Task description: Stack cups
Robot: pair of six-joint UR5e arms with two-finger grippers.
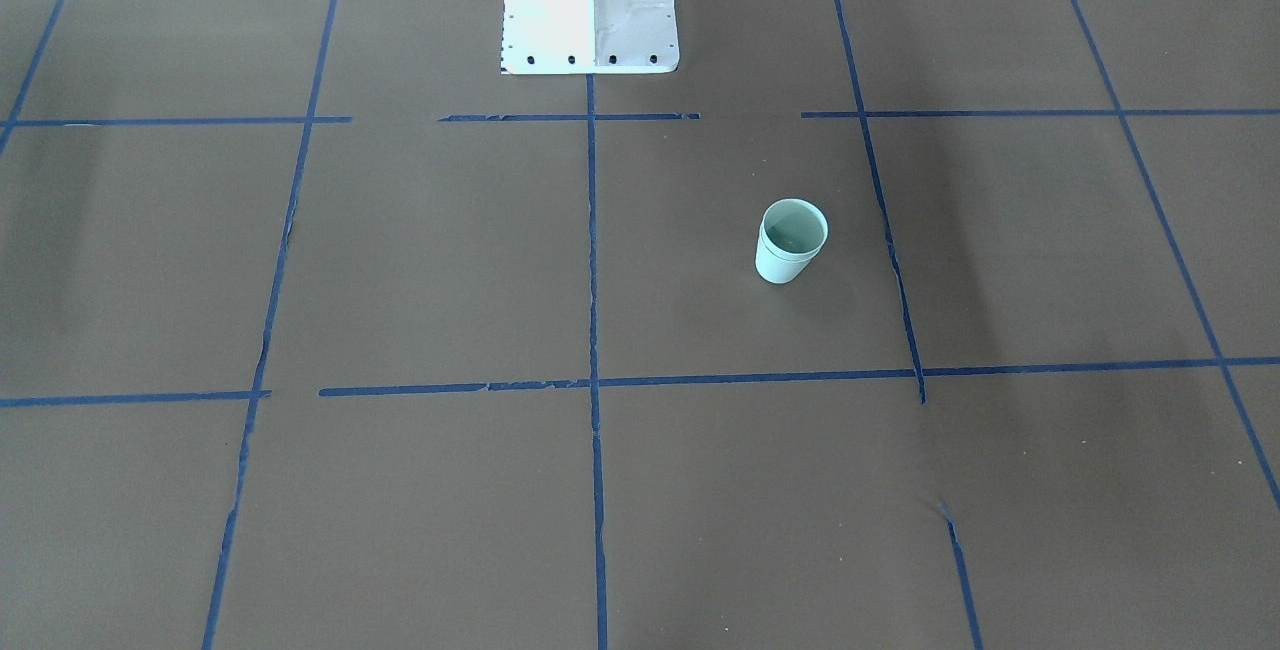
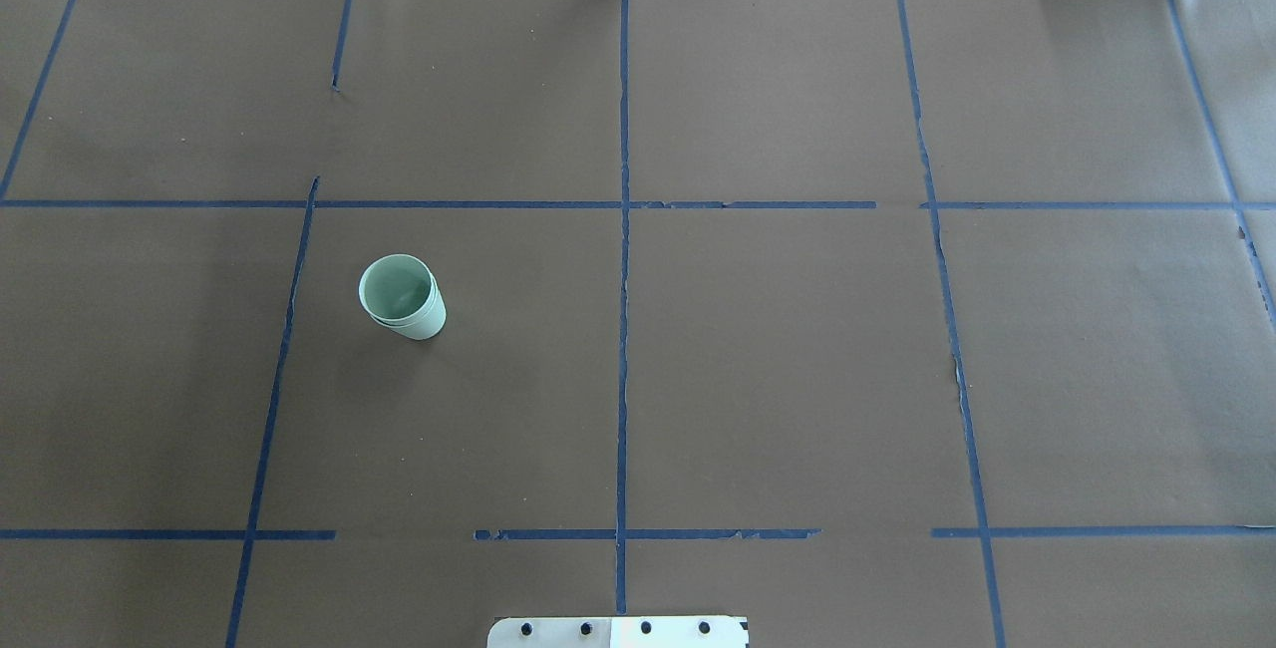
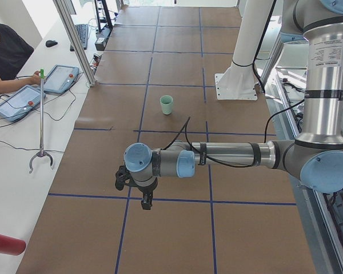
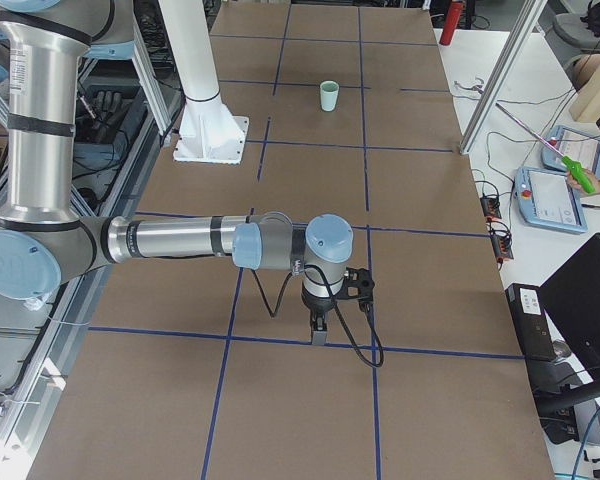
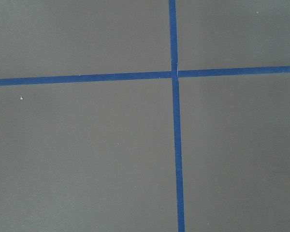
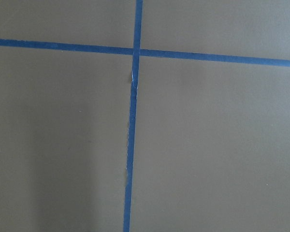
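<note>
The two pale mint-green cups [image 1: 790, 242] stand nested, one inside the other, upright on the brown table; two rims show one above the other. The stack also shows in the overhead view [image 2: 402, 297], the exterior left view [image 3: 167, 104] and the exterior right view [image 4: 328, 96]. My left gripper [image 3: 144, 200] hangs over the table's left end, far from the cups, pointing down; I cannot tell whether it is open or shut. My right gripper [image 4: 318, 335] hangs over the right end, also pointing down; its state cannot be told either. Both wrist views show only paper and blue tape.
The white robot base [image 1: 590, 5] stands at the table's robot side. Blue tape lines [image 2: 623, 329] grid the brown paper. A grabber tool [image 3: 41, 154] and tablets [image 3: 17, 103] lie on the white side bench by an operator. A red bottle [image 3: 3, 242] lies at the near left.
</note>
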